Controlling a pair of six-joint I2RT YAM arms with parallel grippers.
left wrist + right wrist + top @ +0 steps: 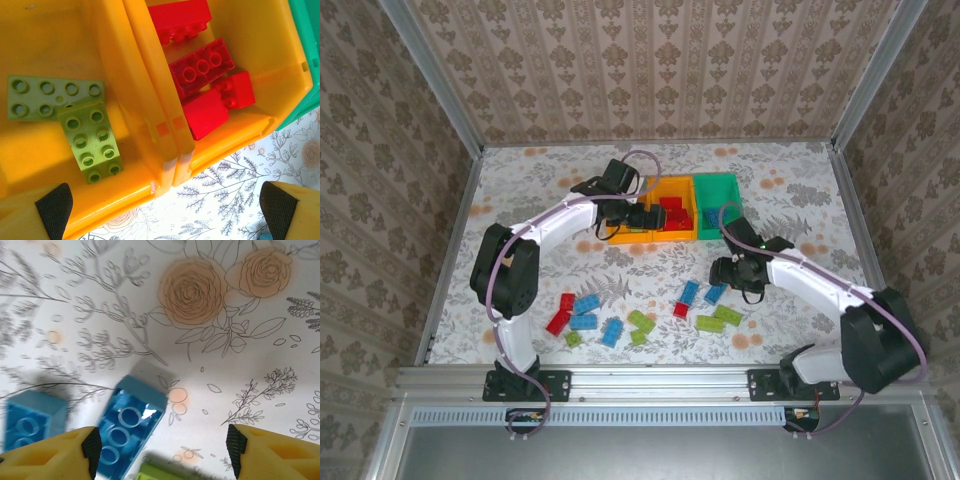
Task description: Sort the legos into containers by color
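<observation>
Left of centre on the floral-covered bench, a loose group of red, blue and lime green studded plastic bricks lies unsorted near the front edge. The left tool hangs over the near rim of the left orange-yellow rectangular plastic bin, jaws spread wide and empty. That bin holds two lime green studded bricks, one lapping the other. Touching it on the right, the second orange-yellow plastic bin holds several red studded bricks. Next right stands the green rectangular plastic bin; something blue appears inside, partly hidden by the right arm. In front of it the right tool sits low over the bench, jaws apart and gripping nothing. A blue studded plastic brick lies just inside one finger, and a second blue brick lies outside that finger. Assessment: sorting is partly done, and the step in hand is the right tool's pick of the nearer blue brick. The next move calls for centring on it, descending, closing clear of its neighbours, then carrying it to the green bin.
</observation>
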